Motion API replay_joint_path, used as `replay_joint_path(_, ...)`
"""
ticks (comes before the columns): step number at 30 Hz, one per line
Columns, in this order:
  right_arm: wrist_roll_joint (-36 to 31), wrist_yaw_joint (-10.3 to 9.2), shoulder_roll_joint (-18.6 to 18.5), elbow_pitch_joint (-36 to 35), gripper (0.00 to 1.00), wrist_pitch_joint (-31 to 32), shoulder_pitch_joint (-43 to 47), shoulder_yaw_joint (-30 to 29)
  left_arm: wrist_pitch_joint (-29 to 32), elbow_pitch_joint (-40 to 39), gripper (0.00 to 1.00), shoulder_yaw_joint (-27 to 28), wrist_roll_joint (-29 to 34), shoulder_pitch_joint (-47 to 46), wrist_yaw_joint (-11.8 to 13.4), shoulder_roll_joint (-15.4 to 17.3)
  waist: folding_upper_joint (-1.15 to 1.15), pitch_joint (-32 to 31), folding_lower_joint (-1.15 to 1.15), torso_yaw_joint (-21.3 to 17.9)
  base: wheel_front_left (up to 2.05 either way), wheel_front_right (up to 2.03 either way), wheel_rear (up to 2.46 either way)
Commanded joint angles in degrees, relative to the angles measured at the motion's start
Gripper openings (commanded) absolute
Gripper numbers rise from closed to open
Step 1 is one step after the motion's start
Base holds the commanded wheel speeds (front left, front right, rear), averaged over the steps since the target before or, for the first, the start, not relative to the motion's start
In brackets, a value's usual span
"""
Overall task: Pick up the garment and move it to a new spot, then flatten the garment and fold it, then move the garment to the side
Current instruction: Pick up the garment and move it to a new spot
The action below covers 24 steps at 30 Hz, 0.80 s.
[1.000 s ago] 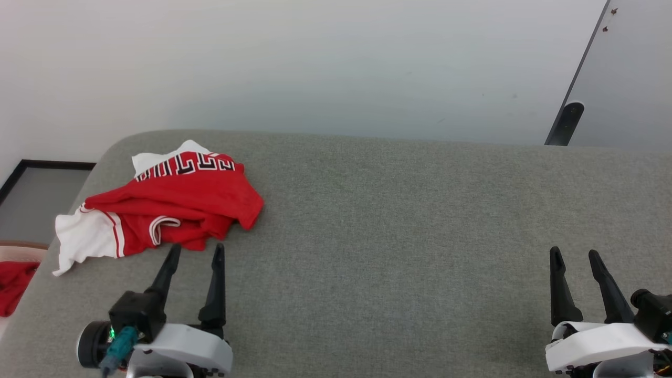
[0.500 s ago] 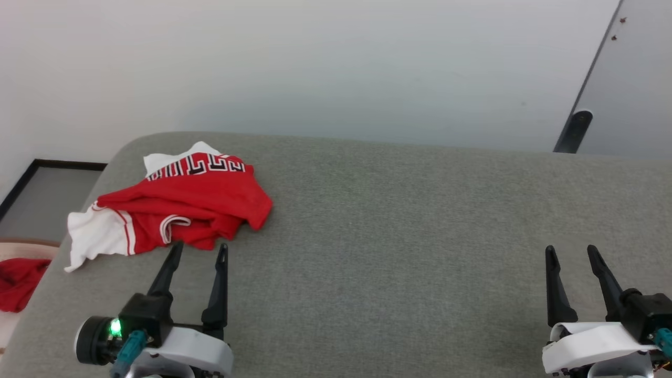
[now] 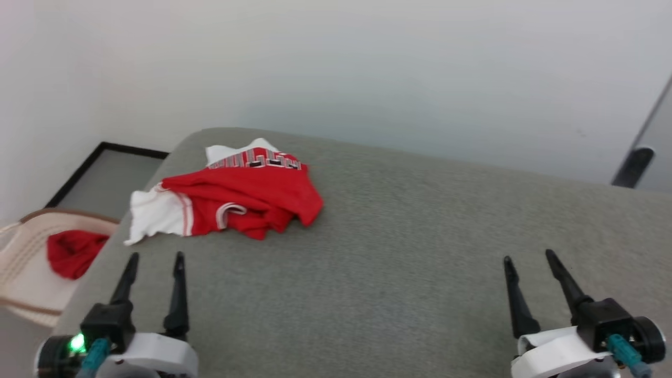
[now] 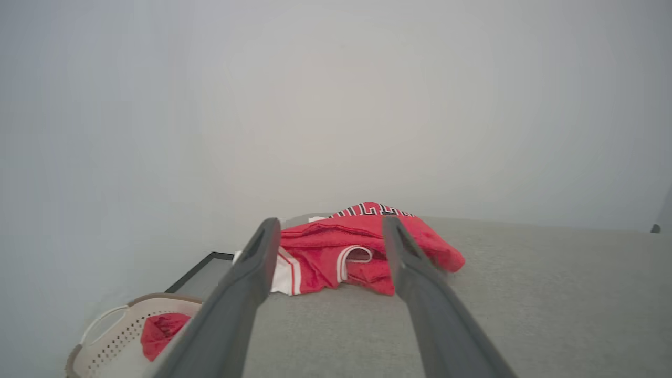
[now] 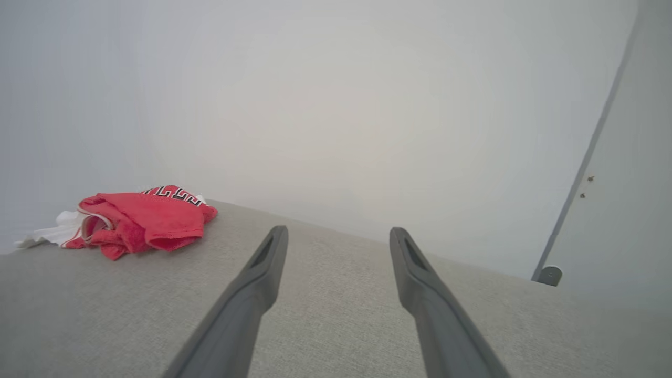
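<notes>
Your view has swung left and both claws have moved; the garment [image 3: 247,202] lies crumpled at the table's [image 3: 394,273] far left corner. Left claw [image 3: 155,255] and right claw [image 3: 526,254] both gape empty, short of it. Light, limp cloth (likely slippery): pinch a raised near fold.

1. Upper left of the head view, lettering on the shirt [image 3: 247,197] is blurring unreadably.
2. The basket [image 3: 26,262] is running off the left edge.
3. Mid left wrist view, a finger [image 4: 247,283] of the left gripper [image 4: 331,223] is hiding some sleeve.

One red-and-white garment [image 3: 247,202], one grey bench [image 3: 394,262], one pale basket [image 3: 23,286], one small red cloth [image 3: 73,252], and two grippers: left gripper [image 3: 156,255], right gripper [image 3: 528,255].
</notes>
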Motion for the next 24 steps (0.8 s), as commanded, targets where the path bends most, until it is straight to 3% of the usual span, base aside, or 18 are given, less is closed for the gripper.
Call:
replay_joint_path(1, -1.05, 0.04, 0.1, 0.08, 1.0, -0.48, 0.71, 0.69, -0.45, 0.0, 1.0, 0.75, 1.3, 0.76, 0.31, 0.21, 0.0, -1.56, 0.0, 4.25, 0.0, 0.0, 0.0)
replay_joint_path(10, 0.01, 0.03, 0.16, 1.53, 1.0, -0.61, -0.33, 3.84, -0.48, 0.02, 1.0, 5.35, 0.73, 2.76, 0.32, -1.08, 0.0, -2.4, 0.0, 9.34, 0.0, 0.0, 0.0)
replay_joint_path(17, -0.44, 0.03, -0.35, 1.88, 1.0, -0.61, -1.15, 4.01, 0.27, 4.28, 1.0, 6.26, -3.04, -1.78, -2.54, -1.69, 0.0, -0.87, 0.0, 9.04, 0.0, 0.0, 0.0)
replay_joint_path(20, -0.6, 0.03, -1.13, 1.9, 1.0, -0.61, -1.87, 4.49, 5.68, 6.34, 1.0, 5.53, -6.22, -7.26, -4.41, 0.36, 0.0, 0.76, 0.0, 7.65, 0.0, 0.0, 0.0)
replay_joint_path(24, -1.13, 0.03, -2.42, 0.83, 1.0, -0.05, -3.82, 5.44, 14.44, 6.78, 1.0, 3.97, -9.65, -16.85, -5.66, 5.72, 0.0, 4.85, 0.0, 5.06, 0.0, 0.0, 0.0)
